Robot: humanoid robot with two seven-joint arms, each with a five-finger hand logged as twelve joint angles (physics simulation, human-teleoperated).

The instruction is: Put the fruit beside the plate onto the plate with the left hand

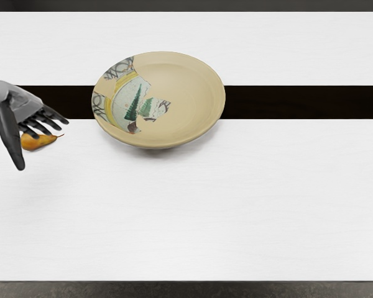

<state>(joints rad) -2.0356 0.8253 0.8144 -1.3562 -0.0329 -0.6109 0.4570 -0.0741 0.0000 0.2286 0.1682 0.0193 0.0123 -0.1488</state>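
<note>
A small orange-yellow pear (38, 141) lies on the white table at the far left, its stem pointing right. My left hand (26, 124) comes in from the left edge and hovers right over the pear, fingers spread and thumb hanging down in front of it; part of the fruit is hidden behind the fingers. The hand holds nothing. To the right stands the beige plate (193, 93), a shallow dish with a painted patch of green trees and grey scrolls on its left side. Nothing lies in the plate. The right arm does not show.
A dark band (298, 102) runs across the table behind the plate. The white tabletop (236, 205) stretches wide toward the front and right edges.
</note>
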